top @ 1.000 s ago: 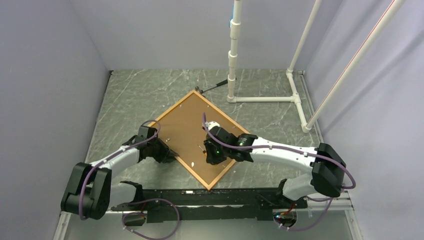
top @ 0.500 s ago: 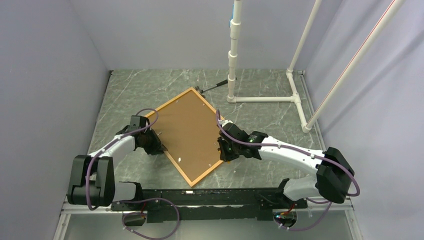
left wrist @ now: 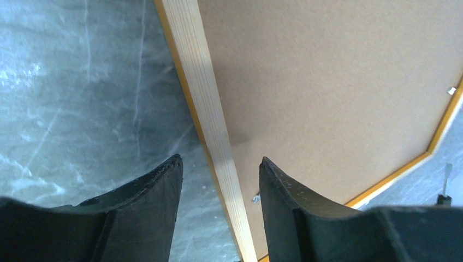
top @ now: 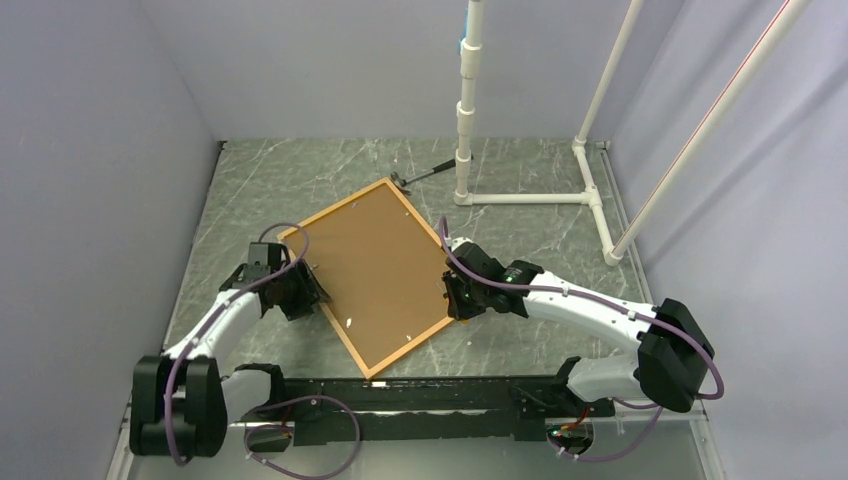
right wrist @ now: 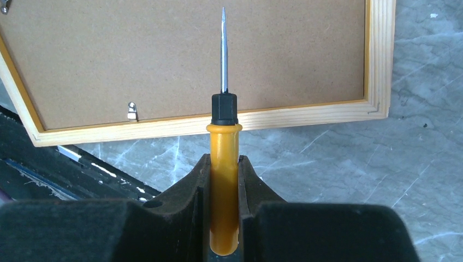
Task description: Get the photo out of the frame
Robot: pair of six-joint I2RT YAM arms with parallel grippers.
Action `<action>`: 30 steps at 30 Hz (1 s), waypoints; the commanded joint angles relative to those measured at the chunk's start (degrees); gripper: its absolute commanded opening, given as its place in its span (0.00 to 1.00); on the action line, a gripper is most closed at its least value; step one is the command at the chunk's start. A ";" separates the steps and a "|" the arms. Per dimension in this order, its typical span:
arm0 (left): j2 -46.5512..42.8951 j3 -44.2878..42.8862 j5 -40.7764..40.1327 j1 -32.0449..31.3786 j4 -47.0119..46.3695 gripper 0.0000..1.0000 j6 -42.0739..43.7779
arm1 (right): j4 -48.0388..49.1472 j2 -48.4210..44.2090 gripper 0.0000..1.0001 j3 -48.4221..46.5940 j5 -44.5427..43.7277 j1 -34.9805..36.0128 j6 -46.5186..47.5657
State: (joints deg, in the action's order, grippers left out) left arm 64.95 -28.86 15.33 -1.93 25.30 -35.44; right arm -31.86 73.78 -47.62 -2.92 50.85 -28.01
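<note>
Pivoted since a second ago: thin orange rectangular frame (top: 411, 347), near end swung left, far corner barely shifted. Pulled right end effector (right wrist: 224, 158) off the board to the right rail, clenched on yellow-handled screwdriver (right wrist: 224, 144), probably lined up to pry metal tabs (right wrist: 131, 111). Released left end effector (left wrist: 218, 164), jaws astride the left rail. Still seated face down on grey marbled counter (top: 540, 250): brown board back of the photo (top: 365, 275).
</note>
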 commanded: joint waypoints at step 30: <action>5.11 -2.31 -11.62 -6.29 0.02 0.43 -7.17 | -0.51 -4.23 0.00 -0.84 0.12 -0.95 1.39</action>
State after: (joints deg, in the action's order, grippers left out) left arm 68.01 -30.30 6.20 -8.73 27.83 -45.69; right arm -32.93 70.13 -47.18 -2.92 50.17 -27.05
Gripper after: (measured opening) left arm 0.452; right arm 0.178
